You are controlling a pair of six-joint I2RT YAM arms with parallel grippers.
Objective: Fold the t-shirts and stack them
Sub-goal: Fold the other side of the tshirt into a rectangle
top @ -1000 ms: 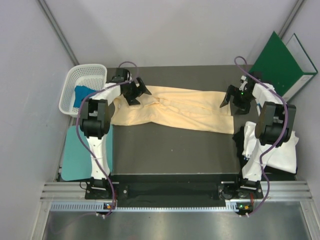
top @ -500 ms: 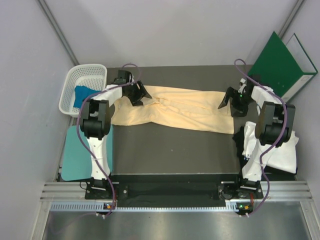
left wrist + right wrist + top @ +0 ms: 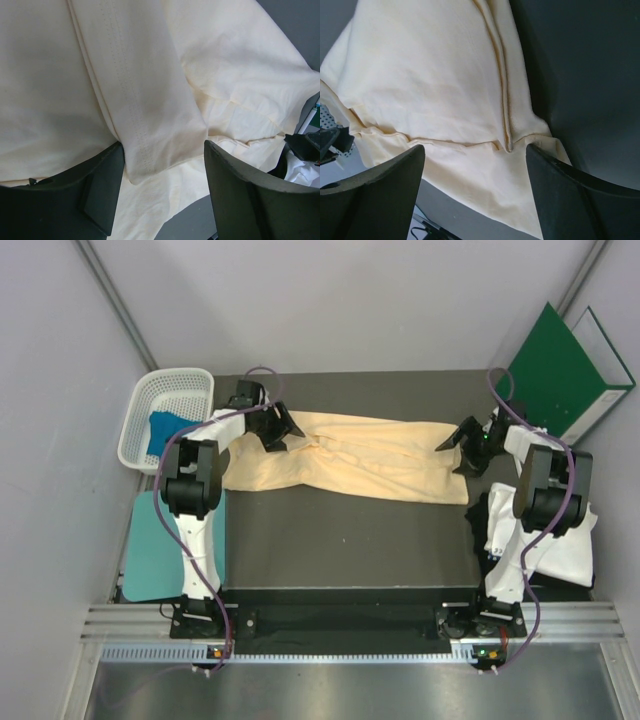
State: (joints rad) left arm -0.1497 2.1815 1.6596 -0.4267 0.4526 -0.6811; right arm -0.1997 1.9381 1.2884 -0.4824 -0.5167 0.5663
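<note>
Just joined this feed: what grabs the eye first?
The pale peach-yellow t-shirt lies as a crumpled band across the far half of the table. The left gripper and right gripper, both open, sit over its two ends. A green folder leans at the far right.

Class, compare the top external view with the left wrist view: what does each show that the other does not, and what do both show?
Only the top external view shows the white basket holding a blue t-shirt. Only the left wrist view shows the stitched hem of a fold lying within the open left end effector. Both show the peach-yellow t-shirt on the dark table, and at least a bit of the green folder.
</note>
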